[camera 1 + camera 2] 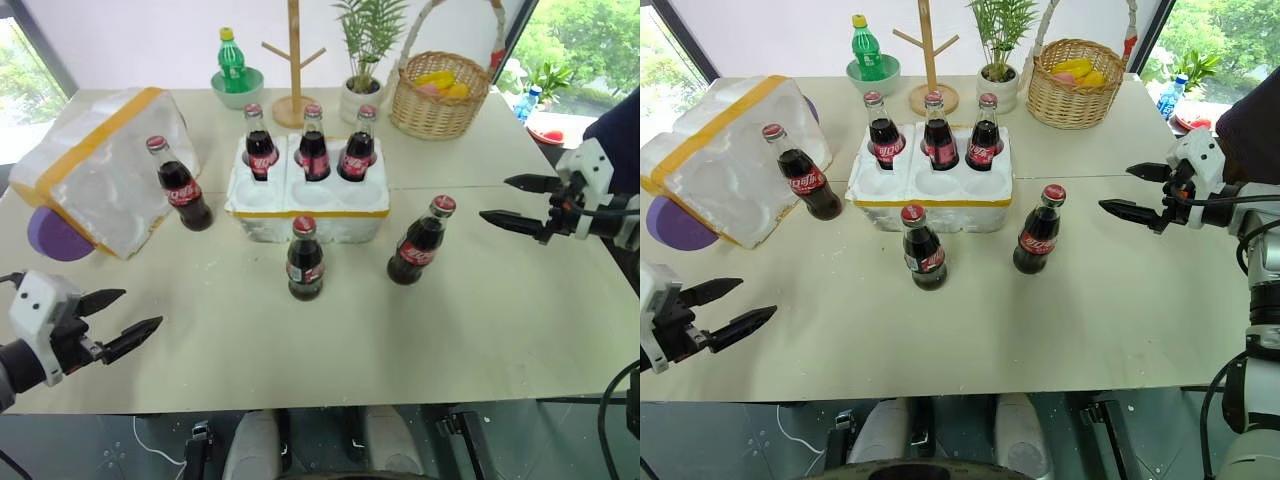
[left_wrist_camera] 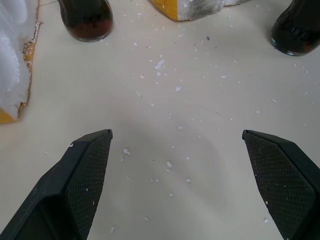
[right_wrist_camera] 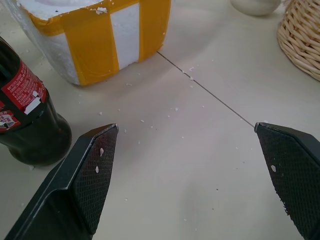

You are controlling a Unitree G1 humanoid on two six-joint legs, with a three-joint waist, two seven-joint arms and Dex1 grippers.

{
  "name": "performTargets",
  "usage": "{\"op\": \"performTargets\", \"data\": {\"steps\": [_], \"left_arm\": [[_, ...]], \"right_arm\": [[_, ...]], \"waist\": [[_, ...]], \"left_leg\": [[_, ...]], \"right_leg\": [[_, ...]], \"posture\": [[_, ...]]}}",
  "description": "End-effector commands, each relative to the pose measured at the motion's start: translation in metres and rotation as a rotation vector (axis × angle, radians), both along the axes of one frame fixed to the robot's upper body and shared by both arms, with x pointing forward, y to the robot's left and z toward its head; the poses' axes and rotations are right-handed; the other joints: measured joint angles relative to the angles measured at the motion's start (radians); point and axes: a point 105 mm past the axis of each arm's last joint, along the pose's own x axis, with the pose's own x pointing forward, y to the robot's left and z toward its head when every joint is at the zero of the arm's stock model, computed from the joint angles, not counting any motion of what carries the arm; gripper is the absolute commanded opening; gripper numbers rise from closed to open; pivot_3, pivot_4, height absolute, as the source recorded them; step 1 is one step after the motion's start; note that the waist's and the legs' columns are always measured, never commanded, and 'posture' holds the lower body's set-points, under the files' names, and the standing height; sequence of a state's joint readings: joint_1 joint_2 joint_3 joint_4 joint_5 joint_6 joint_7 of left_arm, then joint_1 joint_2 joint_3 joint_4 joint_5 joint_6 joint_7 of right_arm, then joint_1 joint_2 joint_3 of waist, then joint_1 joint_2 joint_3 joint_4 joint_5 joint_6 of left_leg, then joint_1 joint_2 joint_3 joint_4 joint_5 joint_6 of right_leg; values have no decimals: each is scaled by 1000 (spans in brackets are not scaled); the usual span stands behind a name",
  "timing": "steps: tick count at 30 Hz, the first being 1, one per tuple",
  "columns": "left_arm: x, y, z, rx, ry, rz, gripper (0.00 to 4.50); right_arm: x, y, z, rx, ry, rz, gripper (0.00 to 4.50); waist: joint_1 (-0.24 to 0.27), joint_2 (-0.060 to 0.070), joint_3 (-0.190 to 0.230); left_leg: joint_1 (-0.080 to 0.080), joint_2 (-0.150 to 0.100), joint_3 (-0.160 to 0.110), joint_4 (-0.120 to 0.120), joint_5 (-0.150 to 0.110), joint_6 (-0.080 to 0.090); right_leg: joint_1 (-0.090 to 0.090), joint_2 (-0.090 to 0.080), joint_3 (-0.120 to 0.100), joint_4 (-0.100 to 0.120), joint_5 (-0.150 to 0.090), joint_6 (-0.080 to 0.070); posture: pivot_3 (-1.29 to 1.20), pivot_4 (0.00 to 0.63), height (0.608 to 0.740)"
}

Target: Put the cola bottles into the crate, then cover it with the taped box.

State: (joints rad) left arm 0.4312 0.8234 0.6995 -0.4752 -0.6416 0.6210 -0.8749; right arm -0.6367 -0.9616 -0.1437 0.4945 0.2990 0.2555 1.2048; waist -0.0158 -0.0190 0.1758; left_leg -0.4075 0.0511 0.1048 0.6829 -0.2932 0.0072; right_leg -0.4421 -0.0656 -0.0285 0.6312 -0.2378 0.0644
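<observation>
The white crate (image 1: 308, 206) sits mid-table with three cola bottles (image 1: 313, 145) standing in its back wells. A fourth bottle (image 1: 305, 260) stands just in front of the crate, a fifth (image 1: 420, 243) leans a little at its front right, and a sixth (image 1: 182, 187) stands to its left beside the taped box (image 1: 100, 165), which lies tilted on its side at the table's left. My left gripper (image 1: 118, 314) hovers open at the near left edge. My right gripper (image 1: 505, 200) is open, level with the leaning bottle and well to its right.
Along the table's back stand a green plastic bottle in a bowl (image 1: 236, 75), a wooden peg stand (image 1: 294, 62), a potted plant (image 1: 364, 60) and a wicker basket (image 1: 440, 92). White foam crumbs dot the tabletop (image 2: 165, 110).
</observation>
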Motion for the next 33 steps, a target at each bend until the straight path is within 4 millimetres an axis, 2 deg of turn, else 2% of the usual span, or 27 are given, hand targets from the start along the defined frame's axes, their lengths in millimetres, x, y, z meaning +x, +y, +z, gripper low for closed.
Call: {"op": "performTargets", "data": {"steps": [1, 5, 19, 24, 30, 33], "left_arm": [[5, -1, 9, 9, -55, -2, 4365], [13, 2, 12, -4, -80, 41, 4365], [18, -2, 14, -26, -103, 57, 4365], [34, 1, 22, -34, -177, 112, 4365], [76, 4, 41, -87, -292, 190, 4365], [95, 0, 44, -88, -309, 186, 4365]], "right_arm": [[-1, -1, 15, 0, -63, 3, 4500], [-1, -2, 15, 2, -70, 0, 4500], [3, -3, 17, 22, -81, -15, 4500], [-4, 3, 41, 72, -77, 44, 4500], [-32, 34, 90, 204, -11, 297, 4500], [-37, 45, 104, 232, 4, 361, 4500]], "waist": [[1, 0, 0], [2, 0, 0], [2, 0, 0], [3, 1, 0], [5, 4, 0], [4, 3, 0]], "left_leg": [[0, 0, 0, 0, 0, 0], [0, 0, 0, 0, 0, 0], [0, 0, 0, 0, 0, 0], [0, 0, 0, 0, 0, 0], [0, 0, 0, 0, 0, -1], [1, 0, 0, 0, 0, -1]], "right_leg": [[0, 0, 0, 0, 0, 0], [0, 0, 0, 0, 0, 0], [0, 1, 0, 1, 0, 1], [1, 1, 0, 1, 0, 1], [1, 2, 0, 1, 2, 3], [1, 2, -1, 1, 2, 4]], "posture": [[0, 150, 740], [0, 150, 740], [0, 150, 740], [0, 150, 740], [0, 150, 740], [0, 150, 740]]}}
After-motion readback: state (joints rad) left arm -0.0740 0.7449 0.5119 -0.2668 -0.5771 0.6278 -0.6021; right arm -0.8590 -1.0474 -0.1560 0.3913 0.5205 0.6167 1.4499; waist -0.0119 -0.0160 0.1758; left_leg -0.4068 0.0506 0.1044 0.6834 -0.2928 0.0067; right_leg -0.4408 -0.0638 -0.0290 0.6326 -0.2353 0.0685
